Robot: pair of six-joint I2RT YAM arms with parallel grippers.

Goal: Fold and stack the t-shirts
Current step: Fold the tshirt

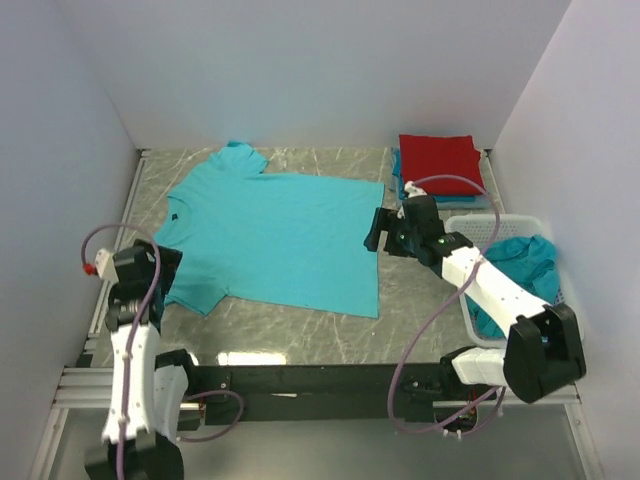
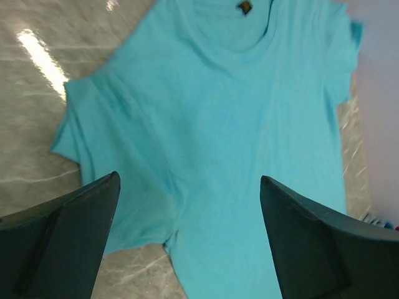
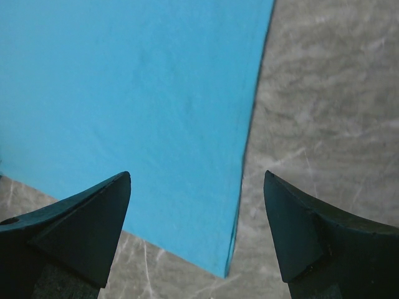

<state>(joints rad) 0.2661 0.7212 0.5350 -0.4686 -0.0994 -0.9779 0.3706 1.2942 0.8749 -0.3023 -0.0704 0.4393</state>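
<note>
Bright, sharp pics; glare on table (image 2: 40, 56)

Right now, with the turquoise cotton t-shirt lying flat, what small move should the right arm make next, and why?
Probably lower the right fingers and close them on the hem of the turquoise cotton t-shirt. They stand open and empty with the hem edge between them, the shirt lies flat and unfolded, and the left fingers hang open over a sleeve.

Turquoise t-shirt (image 1: 275, 240) on grey marbled bench (image 1: 420, 290); red folded shirt (image 1: 438, 162); white lattice basket (image 1: 500, 226); black tools.
</note>
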